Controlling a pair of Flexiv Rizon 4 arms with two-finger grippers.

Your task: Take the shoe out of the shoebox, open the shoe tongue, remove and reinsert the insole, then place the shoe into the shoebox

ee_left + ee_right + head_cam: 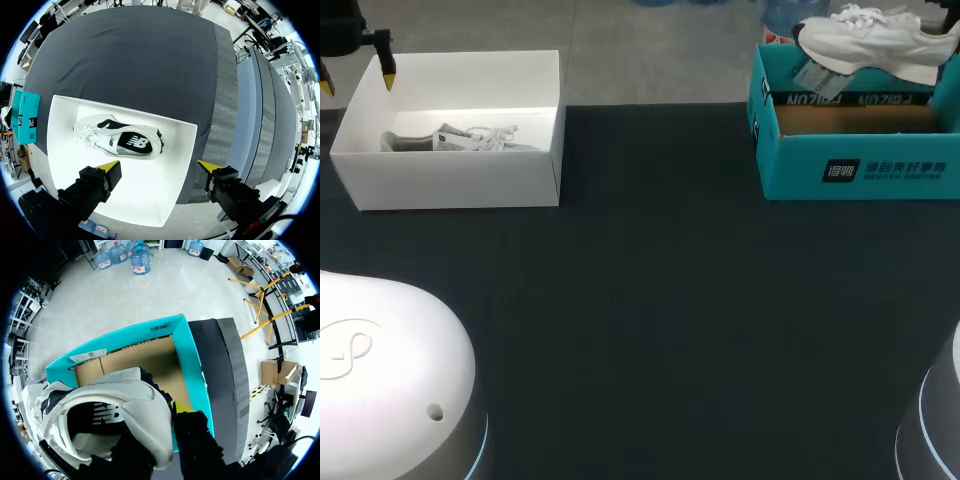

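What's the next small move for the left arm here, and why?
Probably shift the left end effector right and back toward the robot until it is centred above the sneaker, before lowering. Its fingers stand open, one yellow tip over the floor of the white box, the other outside the box wall, and the sneaker lies nearer the robot, untouched.

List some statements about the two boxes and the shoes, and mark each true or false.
1. The left gripper is open above the white box. True.
2. The white box is empty. False: a second sneaker lies in it.
3. The right gripper holds a white sneaker above the teal shoebox. True.
4. The teal shoebox stands on the robot's left. False: it stands on the right and the white box on the left.
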